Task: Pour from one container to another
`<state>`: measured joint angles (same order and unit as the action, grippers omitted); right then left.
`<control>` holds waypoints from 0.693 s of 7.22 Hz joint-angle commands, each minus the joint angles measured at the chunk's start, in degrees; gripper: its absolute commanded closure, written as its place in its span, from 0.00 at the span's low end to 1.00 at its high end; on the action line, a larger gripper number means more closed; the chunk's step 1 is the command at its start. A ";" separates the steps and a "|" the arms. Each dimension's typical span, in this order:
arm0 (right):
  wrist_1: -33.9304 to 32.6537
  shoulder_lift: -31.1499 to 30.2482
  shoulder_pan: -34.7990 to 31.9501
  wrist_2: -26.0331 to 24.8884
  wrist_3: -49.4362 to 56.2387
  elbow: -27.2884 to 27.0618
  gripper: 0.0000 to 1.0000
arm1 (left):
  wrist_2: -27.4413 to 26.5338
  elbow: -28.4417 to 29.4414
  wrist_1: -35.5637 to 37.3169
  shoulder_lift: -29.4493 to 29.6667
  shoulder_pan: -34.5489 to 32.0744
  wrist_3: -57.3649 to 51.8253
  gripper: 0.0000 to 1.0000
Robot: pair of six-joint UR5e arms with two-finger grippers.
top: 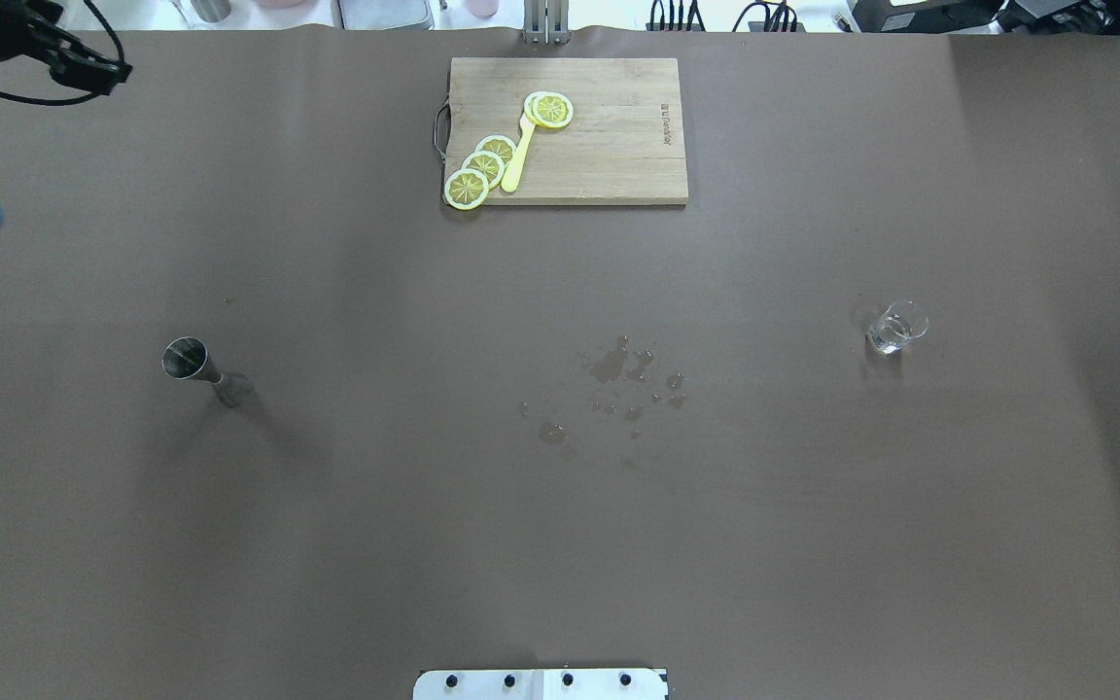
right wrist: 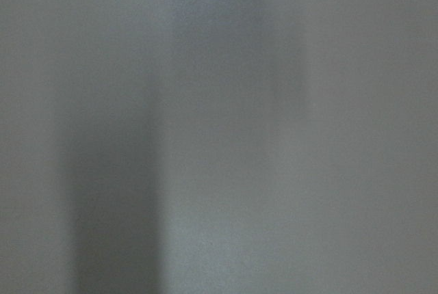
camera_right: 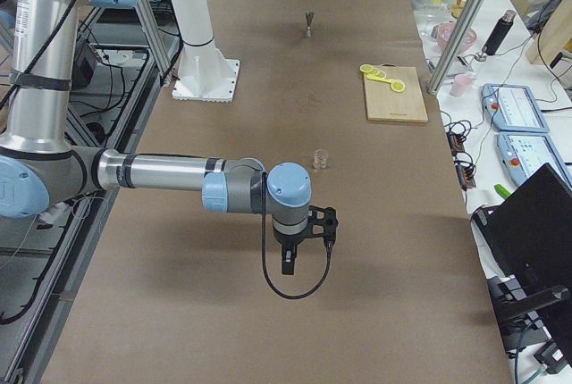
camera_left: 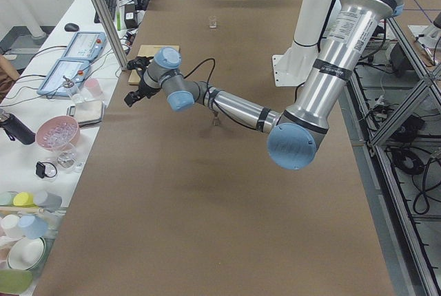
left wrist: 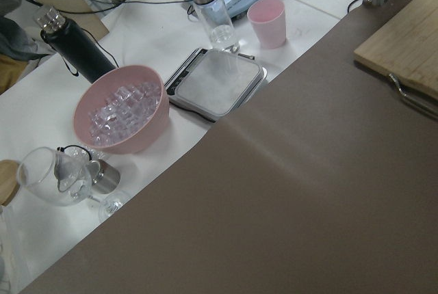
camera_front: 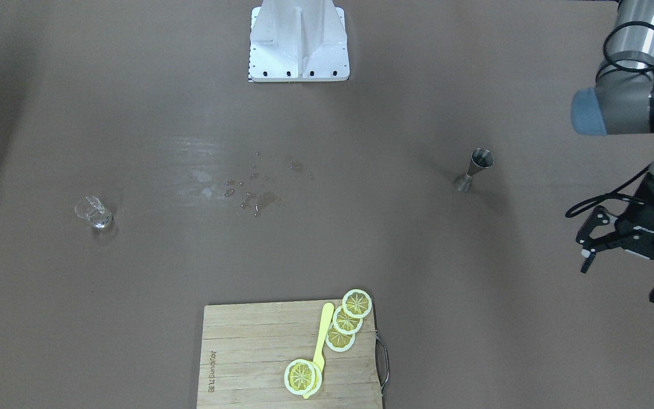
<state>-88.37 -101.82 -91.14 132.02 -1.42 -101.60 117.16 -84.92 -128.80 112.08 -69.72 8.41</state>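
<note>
The small clear glass cup (camera_front: 94, 213) stands upright on the brown table, on my right side; it also shows as the cup (top: 895, 327) in the overhead view. The steel hourglass jigger (camera_front: 477, 168) stands upright on my left side, seen again as the jigger (top: 196, 369) from overhead. My left gripper (camera_front: 623, 277) hovers open and empty beyond the jigger, near the table's left end. My right gripper (camera_right: 302, 248) hangs low over the table, a short way from the cup (camera_right: 320, 160); I cannot tell if it is open or shut. The right wrist view is a grey blur.
A wooden cutting board (camera_front: 247, 363) with lemon slices (camera_front: 347, 320) and a yellow knife sits at the far edge. Spilled droplets (camera_front: 253, 196) wet the table's middle. The robot base (camera_front: 298, 42) is at the near edge. A pink ice bowl (left wrist: 122, 116) and a scale lie off-table.
</note>
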 commanded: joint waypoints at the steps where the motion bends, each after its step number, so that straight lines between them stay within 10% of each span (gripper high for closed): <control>1: 0.04 -0.05 0.00 0.00 0.02 -0.09 0.00 | 8.78 0.82 9.48 -4.29 -6.29 -0.68 0.01; 5: 0.04 0.04 -0.35 0.00 0.02 -0.18 0.00 | 9.57 -4.02 27.96 -13.10 -8.59 -1.29 0.01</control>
<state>-88.33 -101.85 -91.30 132.01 -1.40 -101.74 126.41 -88.17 -105.13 101.34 -78.08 7.18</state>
